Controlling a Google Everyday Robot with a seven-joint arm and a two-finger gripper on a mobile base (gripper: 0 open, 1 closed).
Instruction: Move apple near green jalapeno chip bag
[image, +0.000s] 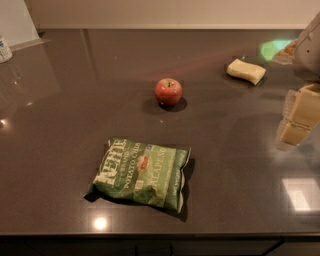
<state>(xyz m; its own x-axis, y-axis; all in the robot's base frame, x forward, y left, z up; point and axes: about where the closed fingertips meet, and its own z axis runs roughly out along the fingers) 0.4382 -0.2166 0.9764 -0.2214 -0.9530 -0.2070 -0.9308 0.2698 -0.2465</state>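
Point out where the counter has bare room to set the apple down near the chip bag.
Bare counter lies left of the chip bag and apple, in the strip between those two, and right of the bag up to the pincer at the right edge. Crowded: the far right, with the sponge and pincer.

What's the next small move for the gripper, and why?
Likely swing the gripper left toward the apple to get above it. The gripper is at the right edge, well away from the apple, and the apple stands alone behind the bag, clearly apart from it, so it has yet to be picked up.
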